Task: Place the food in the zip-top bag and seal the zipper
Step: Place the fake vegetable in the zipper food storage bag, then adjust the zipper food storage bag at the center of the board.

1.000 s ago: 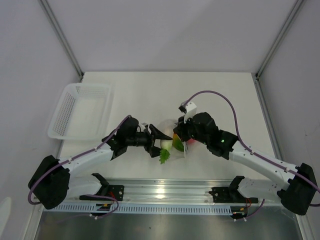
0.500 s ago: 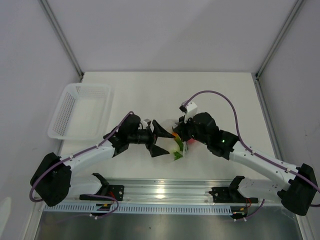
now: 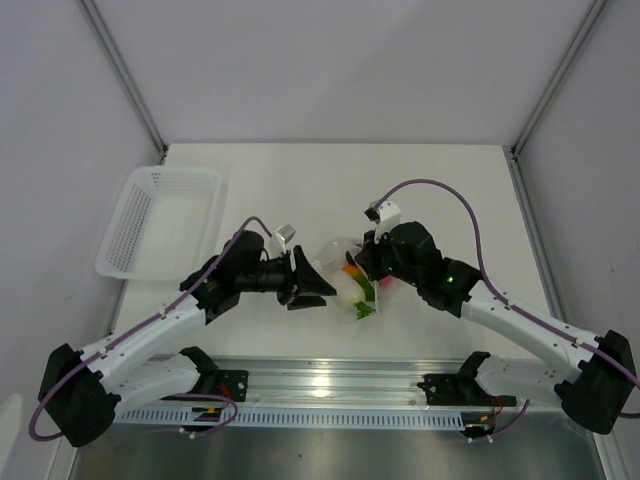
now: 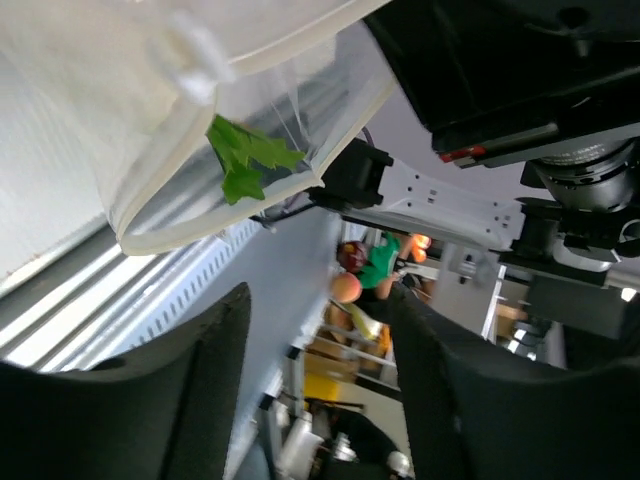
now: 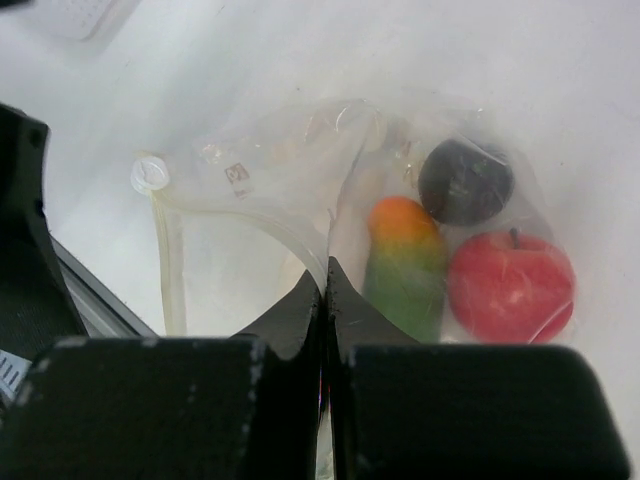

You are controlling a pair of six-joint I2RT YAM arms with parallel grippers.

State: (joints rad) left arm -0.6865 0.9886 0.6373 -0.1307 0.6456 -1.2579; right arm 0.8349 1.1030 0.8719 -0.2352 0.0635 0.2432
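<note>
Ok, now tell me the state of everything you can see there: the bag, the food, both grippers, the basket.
bag: mouth open, not sealed, edge pinched by the right gripper.
red ball: inside the bag.
orange-and-green piece: inside the bag.
left gripper: open, holding nothing.
right gripper: shut on the bag's edge.
basket: upright, nothing visible in it.

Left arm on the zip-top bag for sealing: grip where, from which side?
I'd pinch the free zipper strip of the zip-top bag, coming from the side of the left gripper. That flat band faces its open fingers; the right gripper pinches the bag elsewhere, and the food sits deep inside.
</note>
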